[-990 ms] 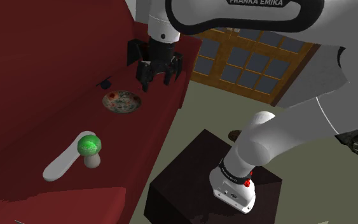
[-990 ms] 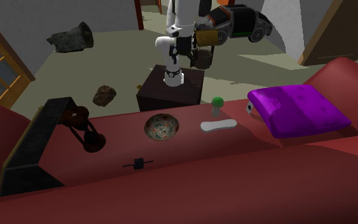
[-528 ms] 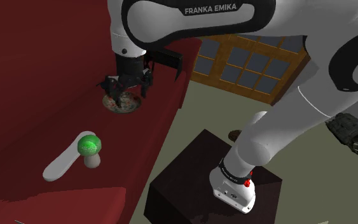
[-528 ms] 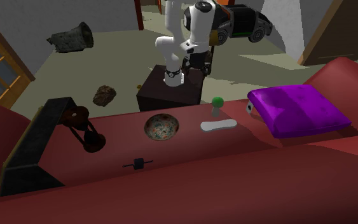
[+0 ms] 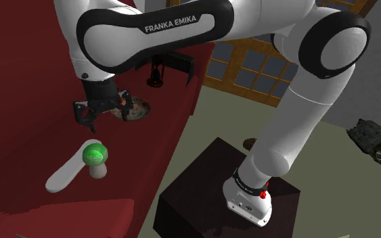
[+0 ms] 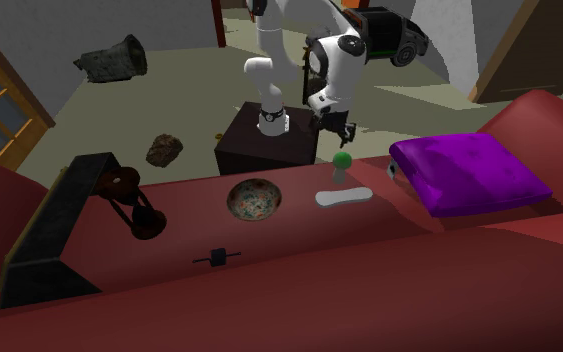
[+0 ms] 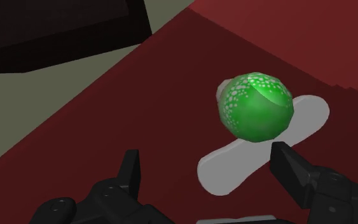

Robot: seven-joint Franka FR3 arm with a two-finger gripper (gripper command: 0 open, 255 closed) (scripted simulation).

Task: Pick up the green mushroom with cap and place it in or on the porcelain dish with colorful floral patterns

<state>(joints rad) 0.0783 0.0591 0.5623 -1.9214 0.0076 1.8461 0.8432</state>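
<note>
Gripper [image 5: 101, 116] held over red seat [image 5: 19, 101] between floral dish [image 6: 253, 199] and green mushroom [image 5: 95, 154], fingers spread apart, nothing clasped. Mushroom stood upright, apart from dish, beside white oblong piece [image 5: 61, 177].

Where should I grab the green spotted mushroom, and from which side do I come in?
Come straight down from above and close across the round green cap: it stands upright, cap topmost and wider than its short pale stem. Keep the open black gripper off the flat white oblong piece beside it.
</note>
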